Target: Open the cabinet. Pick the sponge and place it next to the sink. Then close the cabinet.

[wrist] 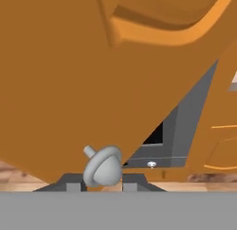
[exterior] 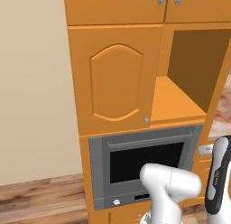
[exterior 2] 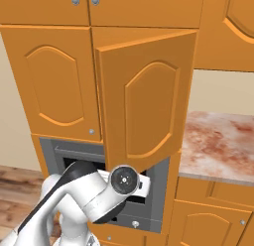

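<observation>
the pincer is gripping the small round silver knob of the large orange wooden cabinet's right door; rigid, hinged, probably light-swinging, best held there.

base views flank cabinet, hand view close

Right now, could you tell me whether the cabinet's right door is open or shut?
Open. The right door stands swung outward, and the shelf inside the cabinet shows; the left door is shut.
</observation>
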### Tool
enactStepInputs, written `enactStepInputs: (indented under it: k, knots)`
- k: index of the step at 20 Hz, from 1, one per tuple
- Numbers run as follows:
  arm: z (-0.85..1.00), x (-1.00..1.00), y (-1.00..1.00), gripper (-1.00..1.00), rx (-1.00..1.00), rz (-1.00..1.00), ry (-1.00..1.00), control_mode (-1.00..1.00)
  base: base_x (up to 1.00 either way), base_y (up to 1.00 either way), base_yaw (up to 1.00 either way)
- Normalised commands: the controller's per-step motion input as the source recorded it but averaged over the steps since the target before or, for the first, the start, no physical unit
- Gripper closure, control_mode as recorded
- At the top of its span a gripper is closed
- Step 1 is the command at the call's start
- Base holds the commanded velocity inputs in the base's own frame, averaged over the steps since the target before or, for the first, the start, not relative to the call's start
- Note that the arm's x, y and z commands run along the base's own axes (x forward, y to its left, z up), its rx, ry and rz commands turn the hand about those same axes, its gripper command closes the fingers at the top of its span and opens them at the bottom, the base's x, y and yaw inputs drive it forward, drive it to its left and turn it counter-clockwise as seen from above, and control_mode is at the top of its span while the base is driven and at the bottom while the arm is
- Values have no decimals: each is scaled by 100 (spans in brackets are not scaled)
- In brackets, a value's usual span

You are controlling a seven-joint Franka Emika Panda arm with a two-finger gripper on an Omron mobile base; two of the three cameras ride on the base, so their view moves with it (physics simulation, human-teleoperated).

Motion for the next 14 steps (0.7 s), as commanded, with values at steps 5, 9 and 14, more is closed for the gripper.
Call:
enactStepInputs:
  k: [5, 9, 14]
  knots:
    - [0, 0, 0, -100, 0, 0, 0, -100, 0, 0, 0]
    - [2, -38, 2, -100, 0, 0, 0, -100, 0, 0, 0]
    - [15, -73, 8, -100, 0, 0, -1, -100, 0, 0, 0]
